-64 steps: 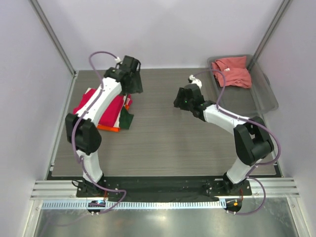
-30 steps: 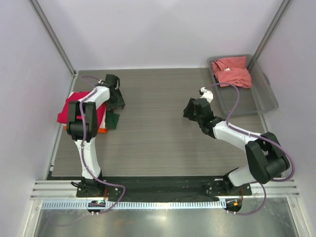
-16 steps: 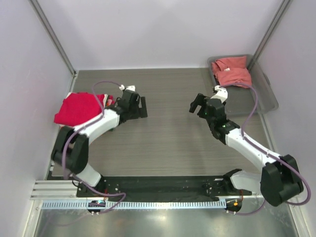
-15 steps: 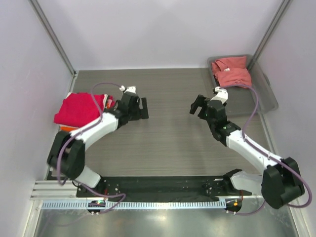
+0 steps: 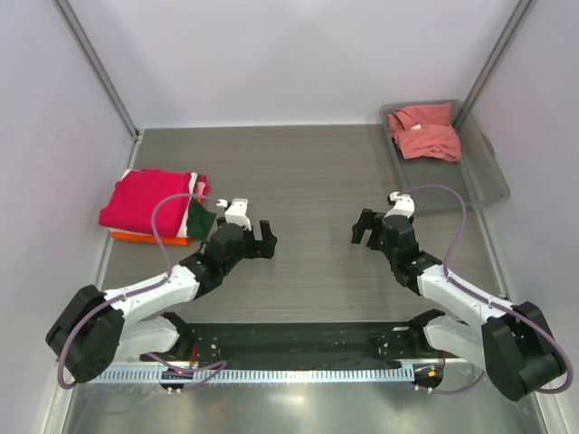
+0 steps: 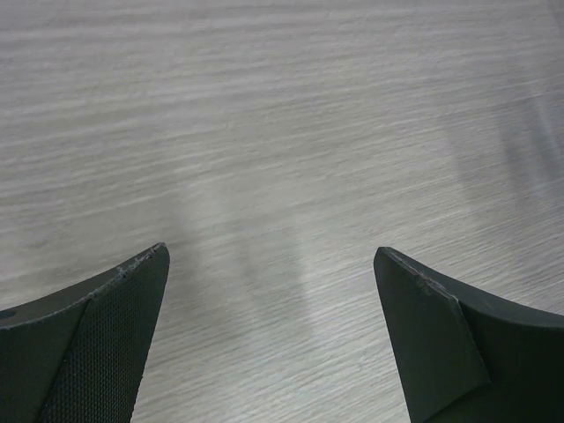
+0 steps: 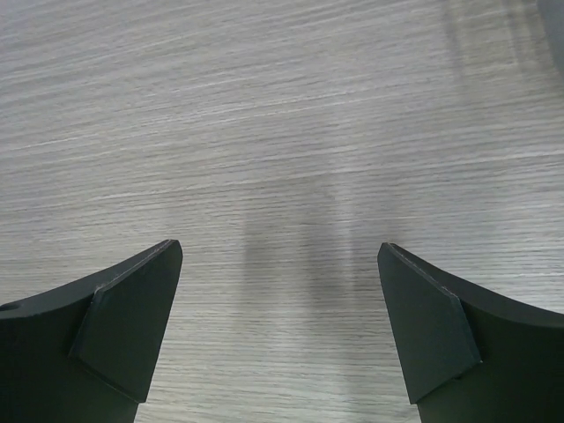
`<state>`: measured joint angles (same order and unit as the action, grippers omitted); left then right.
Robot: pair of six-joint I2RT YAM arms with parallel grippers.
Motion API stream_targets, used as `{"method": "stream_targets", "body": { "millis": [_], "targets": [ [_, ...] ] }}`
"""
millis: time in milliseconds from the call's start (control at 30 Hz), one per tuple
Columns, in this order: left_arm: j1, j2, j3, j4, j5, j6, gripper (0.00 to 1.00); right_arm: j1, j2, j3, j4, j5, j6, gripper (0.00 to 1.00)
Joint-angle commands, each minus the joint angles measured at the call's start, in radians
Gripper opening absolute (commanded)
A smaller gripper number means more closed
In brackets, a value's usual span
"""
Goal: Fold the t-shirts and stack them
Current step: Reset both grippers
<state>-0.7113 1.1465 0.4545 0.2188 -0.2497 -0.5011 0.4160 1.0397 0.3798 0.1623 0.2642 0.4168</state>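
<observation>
Crimson is the only colour on the stack I get a proper look at. The crimson shirt (image 5: 147, 199) lies folded on top, at the far left of the counter (image 5: 308, 172), close to the left edge. Of the shirts under it I only get slivers: an orange strip (image 5: 149, 238) along the near side, a thin cream-white line (image 5: 193, 206) on the right, and a dark green corner (image 5: 200, 220) poking out toward the middle. They're mostly covered, so I can't tell how neatly they're folded. The left arm's purple cable (image 5: 172, 196) also loops across the right end of the pile in the top view.

The salmon-pink shirt (image 5: 423, 132) sits crumpled in the far end of the grey tray (image 5: 478, 185) at the far right corner of the counter. The near part of the tray shows bare plastic.

Both arms reach low over the near half of the counter. The left gripper (image 5: 265, 237) is near the green corner but apart from it, fingers (image 6: 97, 344) spread wide with nothing between them. The right gripper (image 5: 364, 226) has its fingers (image 7: 441, 335) just as wide and empty too. Each wrist view only gives me the two fingertips, cut off at the bottom, and wood-grain counter between them.

There's bare counter between the two grippers and on up to the back wall. The stack and the tray hug opposite sides.
</observation>
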Motion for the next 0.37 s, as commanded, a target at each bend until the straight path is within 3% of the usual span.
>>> {"method": "stream_targets", "body": {
  "millis": [0,333],
  "targets": [
    [0.003,-0.018,0.035,0.208,0.023,0.039,1.0,0.0,0.019,-0.005,0.132,-0.002,0.042,1.0],
    [0.003,-0.065,0.036,0.157,0.02,0.038,0.99,0.0,-0.029,-0.025,0.129,0.056,0.102,0.99]
  ]
}}
